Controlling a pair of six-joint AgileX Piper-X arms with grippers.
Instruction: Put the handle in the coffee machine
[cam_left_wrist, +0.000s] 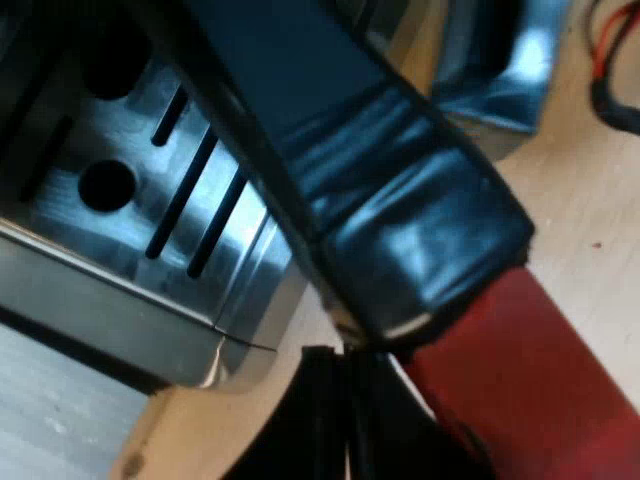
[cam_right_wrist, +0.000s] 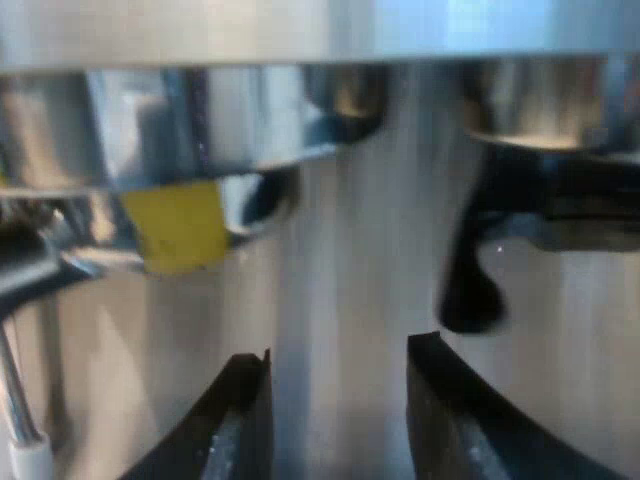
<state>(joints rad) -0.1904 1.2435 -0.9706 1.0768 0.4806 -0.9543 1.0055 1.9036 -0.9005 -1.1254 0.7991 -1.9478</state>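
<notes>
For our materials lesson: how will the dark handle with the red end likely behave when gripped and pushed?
The handle looks thick and solid, so it is probably stiff, not floppy. Its glossy dark surface may be slippery to hold. The red end looks duller, perhaps easier to grip.

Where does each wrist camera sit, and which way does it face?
Left wrist view: on the left arm, looking down at the red-ended handle, drip tray beyond; left gripper shows.
Right wrist view: on the right arm, facing the steel front; right gripper open.
Shared: the espresso machine.
</notes>
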